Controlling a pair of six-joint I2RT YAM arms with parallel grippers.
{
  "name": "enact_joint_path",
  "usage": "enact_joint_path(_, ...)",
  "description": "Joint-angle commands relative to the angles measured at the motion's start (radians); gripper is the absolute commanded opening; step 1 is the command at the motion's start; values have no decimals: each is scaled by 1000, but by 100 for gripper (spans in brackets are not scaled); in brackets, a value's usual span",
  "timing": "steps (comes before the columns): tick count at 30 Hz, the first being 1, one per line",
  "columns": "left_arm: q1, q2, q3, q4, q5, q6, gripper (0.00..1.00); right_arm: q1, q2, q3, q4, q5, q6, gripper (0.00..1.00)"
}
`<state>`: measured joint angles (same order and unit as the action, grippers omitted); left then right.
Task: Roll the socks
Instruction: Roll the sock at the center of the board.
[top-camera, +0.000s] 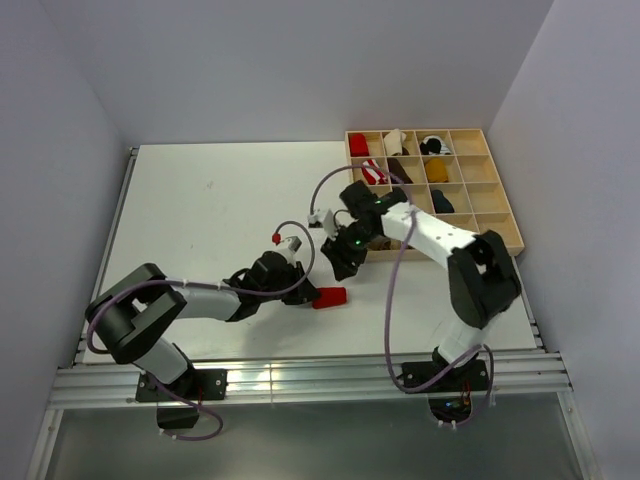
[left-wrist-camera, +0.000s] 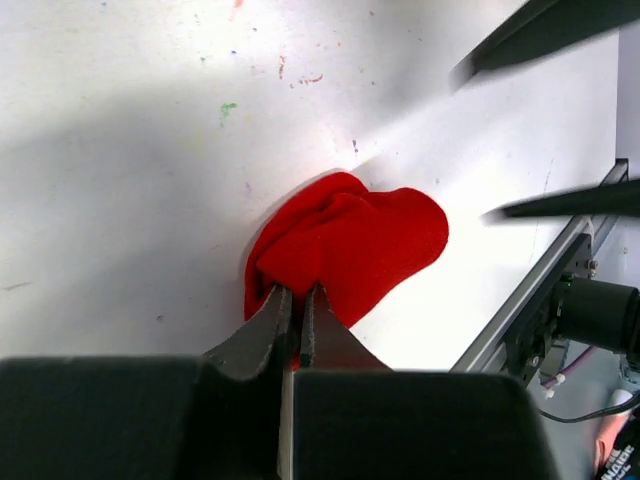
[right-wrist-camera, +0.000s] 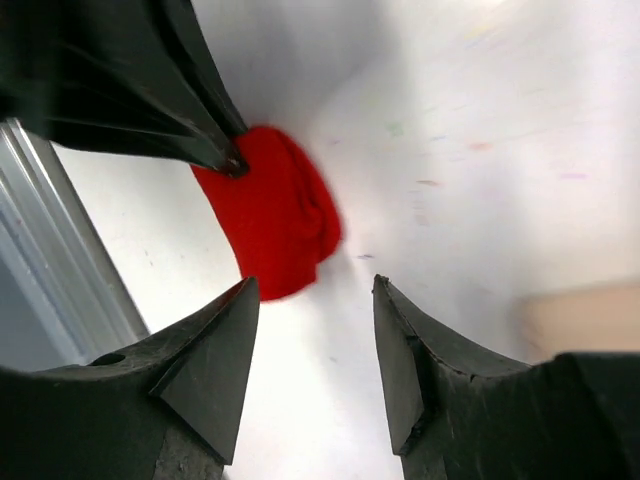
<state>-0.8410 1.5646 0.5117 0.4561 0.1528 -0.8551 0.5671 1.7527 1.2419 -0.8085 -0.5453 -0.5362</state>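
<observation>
The red sock (top-camera: 329, 297) lies bunched on the white table near its front edge. It fills the middle of the left wrist view (left-wrist-camera: 360, 240). My left gripper (left-wrist-camera: 298, 292) is shut on the near edge of this sock, with a fold of red cloth pinched between the fingertips. My right gripper (right-wrist-camera: 315, 283) hovers just beyond the sock (right-wrist-camera: 280, 215), open, with only bare table between its fingers. The left gripper's fingers (right-wrist-camera: 200, 135) touch the sock's far end in the right wrist view. A blurred tan shape (right-wrist-camera: 585, 320) shows at that view's right edge; I cannot tell what it is.
A wooden compartment tray (top-camera: 415, 132) stands at the back right and holds a red-and-white striped bundle (top-camera: 372, 172), a mustard bundle (top-camera: 436, 170) and a black bundle (top-camera: 441, 201). A metal rail (top-camera: 300, 375) runs along the table's near edge, close to the sock.
</observation>
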Motion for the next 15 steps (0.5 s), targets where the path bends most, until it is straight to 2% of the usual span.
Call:
enact_joint_path(1, -9, 64, -21, -200, 14, 34, 0, -58, -159, -16, 112, -62, -60, 57)
enact_joint_path(9, 10, 95, 8, -227, 54, 11, 0, -76, -450, -309, 311, -68, -165, 59)
enact_joint_path(12, 19, 104, 31, -255, 77, 8, 0, -52, -558, -447, 445, -12, -215, 60)
enact_joint_path(15, 22, 118, 54, -283, 102, 14, 0, 5, -607, -530, 502, 53, -246, 61)
